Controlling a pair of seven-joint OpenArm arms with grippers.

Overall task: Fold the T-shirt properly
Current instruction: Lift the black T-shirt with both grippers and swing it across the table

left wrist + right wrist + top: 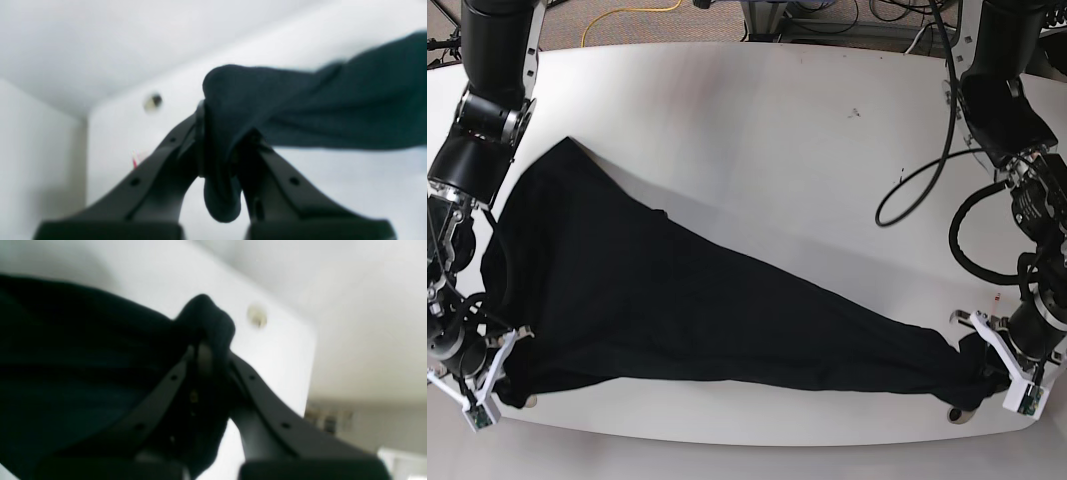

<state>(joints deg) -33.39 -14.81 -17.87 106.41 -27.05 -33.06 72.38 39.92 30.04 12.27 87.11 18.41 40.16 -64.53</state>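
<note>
The black T-shirt [677, 300] is held stretched in the air over the front of the white table [757, 120], wide on the view's left and tapering to a bunched point on the right. My left gripper [975, 372], on the base view's right, is shut on that bunched end. In the left wrist view the left gripper [220, 133] pinches a fold of the T-shirt [333, 110], which trails off to the right. My right gripper [512, 375] grips the shirt's front left corner. Seen from the right wrist, the right gripper [210, 356] is shut on dark T-shirt cloth [83, 356].
Both grippers sit close to the table's front edge. A black cable [907, 190] loops over the table at the right arm base. A small round hole [957, 415] lies by the left gripper, and a tiny red speck [995, 296] sits nearby.
</note>
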